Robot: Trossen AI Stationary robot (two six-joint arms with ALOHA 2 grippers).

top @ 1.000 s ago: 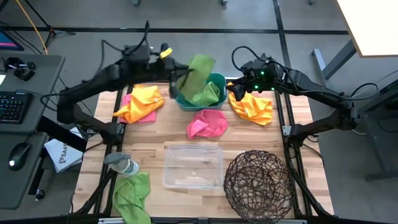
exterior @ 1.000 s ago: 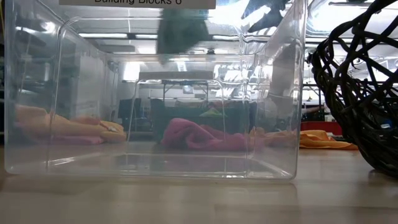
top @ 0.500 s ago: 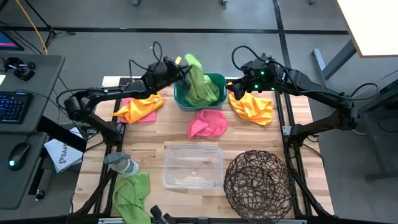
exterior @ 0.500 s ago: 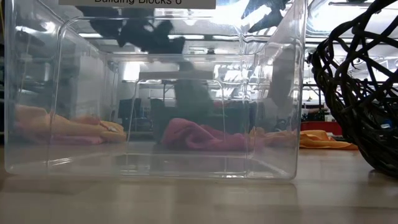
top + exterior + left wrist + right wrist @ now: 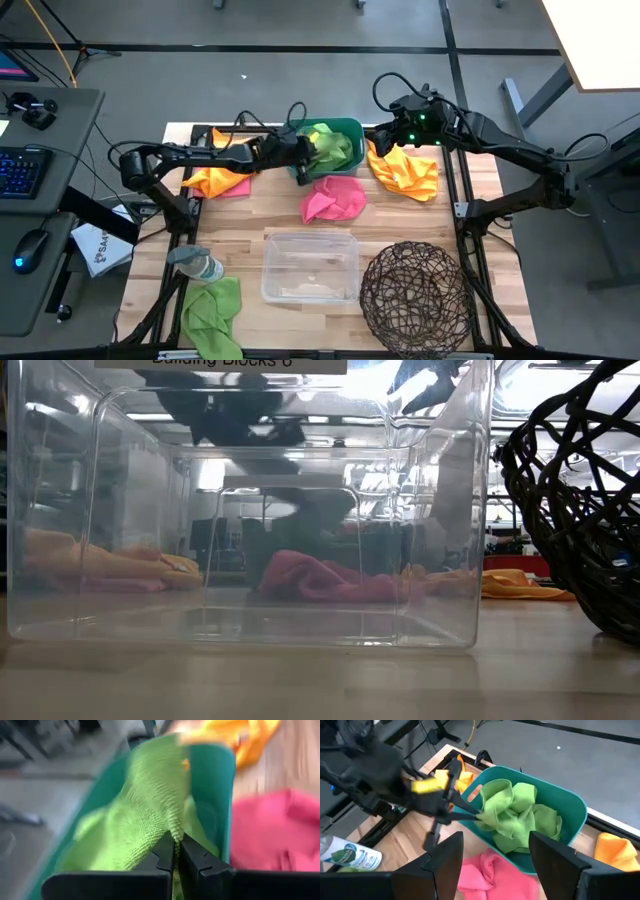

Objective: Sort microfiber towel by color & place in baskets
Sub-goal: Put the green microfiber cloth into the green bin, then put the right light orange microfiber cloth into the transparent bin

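Note:
A lime green towel (image 5: 332, 146) lies bunched in the teal tub (image 5: 352, 126) at the table's far middle. My left gripper (image 5: 303, 151) reaches in from the left, at the tub's left rim, and is shut on this towel. My right gripper (image 5: 495, 865) is open and empty above the tub's right side, next to a yellow-orange towel (image 5: 405, 172). A pink towel (image 5: 335, 198) lies in front of the tub. A yellow-orange towel on a pink one (image 5: 225, 170) lies at the far left. Another green towel (image 5: 212, 315) hangs over the near left edge. My left gripper pinches an edge of the green towel (image 5: 175, 832) between its two shut fingers, at the tub's left rim (image 5: 479, 815). The fingers slant down from the table's left. The rest of the towel (image 5: 517, 812) lies heaped inside the tub.
The clear bin (image 5: 310, 265) stands at the near middle and the round wire basket (image 5: 415, 290) at the near right. A plastic bottle (image 5: 200, 265) lies left of the bin. A white printed sheet (image 5: 100, 248) lies off the table's left side.
My left gripper has come down from above the tub to its left rim, still shut on the green towel. The towel, which hung lifted above the tub, now lies bunched inside it.

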